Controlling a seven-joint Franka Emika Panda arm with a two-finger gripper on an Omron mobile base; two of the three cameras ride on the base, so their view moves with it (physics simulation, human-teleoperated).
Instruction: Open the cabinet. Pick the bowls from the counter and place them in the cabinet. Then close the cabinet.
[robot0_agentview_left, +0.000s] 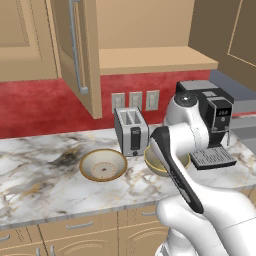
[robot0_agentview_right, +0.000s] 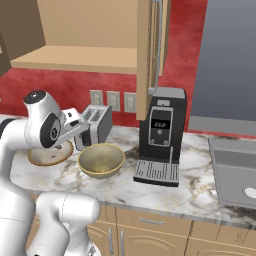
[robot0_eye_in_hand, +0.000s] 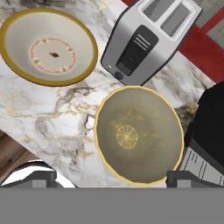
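Marble tabletop (robot0_agentview_left: 35, 170) carried two bowls: the cream-lined bowl (robot0_agentview_left: 103, 164) at centre left, the olive-yellow bowl (robot0_eye_in_hand: 138, 133) beside one toaster (robot0_agentview_left: 131, 130). Upper-frame cabinet (robot0_agentview_left: 75, 50) stood open against a red wall. End effector (robot0_eye_in_hand: 111, 177) gaped wide, empty.

olive-yellow bowl (robot0_eye_in_hand: 138, 134) ahead of and below the fingers (robot0_eye_in_hand: 38, 178), jaws wide apart, nothing held | tan-rimmed cream bowl (robot0_eye_in_hand: 48, 46) well apart on marble tabletop (robot0_eye_in_hand: 57, 118) | toaster (robot0_eye_in_hand: 146, 39) just beside olive bowl | black coffee machine (robot0_eye_in_hand: 210, 135) at edge
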